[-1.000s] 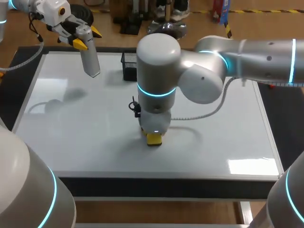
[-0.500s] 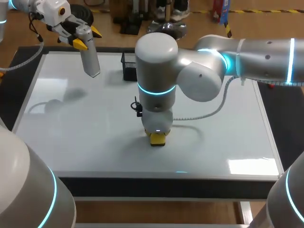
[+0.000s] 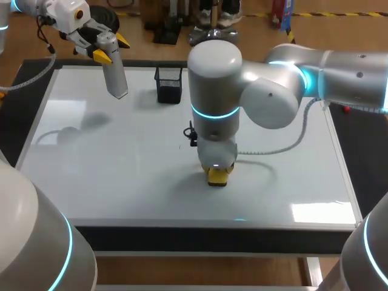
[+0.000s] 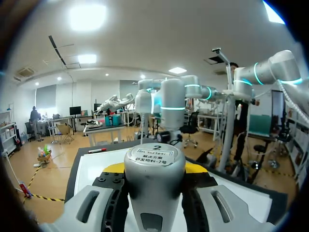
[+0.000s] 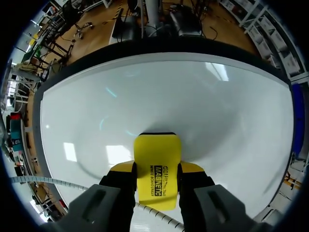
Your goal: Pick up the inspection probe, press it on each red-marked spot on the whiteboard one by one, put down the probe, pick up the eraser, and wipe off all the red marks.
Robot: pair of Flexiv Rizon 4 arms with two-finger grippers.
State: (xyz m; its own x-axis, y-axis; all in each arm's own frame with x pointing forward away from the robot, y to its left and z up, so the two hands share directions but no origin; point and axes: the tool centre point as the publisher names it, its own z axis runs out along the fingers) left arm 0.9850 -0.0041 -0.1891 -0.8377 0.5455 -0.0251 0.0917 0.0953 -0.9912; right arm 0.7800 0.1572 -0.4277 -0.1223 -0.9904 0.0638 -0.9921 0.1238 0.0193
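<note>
Looks like wiping: right claw (image 5: pixel 157 170) clamped on eraser (image 5: pixel 158 150) pressed to whiteboard (image 3: pixel 121 173) mid-front, left claw (image 3: pixel 113 48) clamped on probe (image 3: pixel 116 80) aloft at far-left; calls next for sweeping across any red marks left.

On whiteboard (image 3: pixel 121 176), eraser (image 3: pixel 217 176) (holder (image 3: pixel 168 84) behind; probe (image 3: pixel 113 66) aloft).

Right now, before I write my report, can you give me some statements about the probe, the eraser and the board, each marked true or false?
1. The right gripper is shut on the yellow eraser. True.
2. A black basket stands near the whiteboard's far edge. True.
3. The probe lies flat on the whiteboard. False: the left gripper holds it in the air.
4. Red marks show on the whiteboard. False: none is visible.
</note>
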